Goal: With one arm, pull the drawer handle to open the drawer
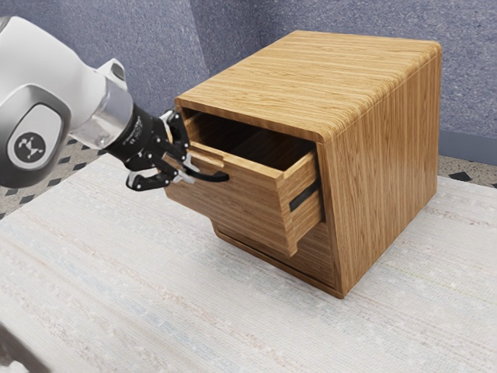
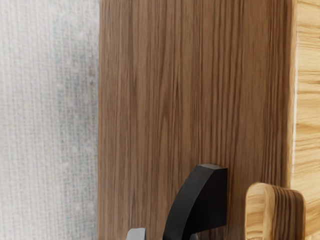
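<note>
At the 9 o'clock end of the drawer front in the exterior view, the black drawer handle (image 1: 208, 176) projected outward as a curved bar. It was mounted on the drawer (image 1: 248, 198), which stood partly pulled out of the cabinet (image 1: 380, 155), exposing its dark interior and a black runner on its side. The drawer occupied the upper opening; the cabinet's panel below it sat flush.

The gripper (image 1: 180, 169) was closed on the drawer handle, with one finger above the bar and one below it, the two set close together. The bar's free length extended from the grip toward 3 o'clock. In the wrist view, the drawer handle (image 2: 197, 205) rose from the wood-grained drawer (image 2: 190, 100) face directly ahead of the hand, with a grey finger pad (image 2: 135, 234) just beside it.

The arm (image 1: 46, 101), white with a black wrist section, entered from 9 o'clock and reached toward 3 o'clock.

The cabinet rested on a pale woven table (image 1: 155, 295) surface, which extended toward 6 o'clock. A blue-grey wall (image 1: 116, 31) stood behind at 12 o'clock, and a checkered floor (image 1: 70, 155) showed beside the arm
</note>
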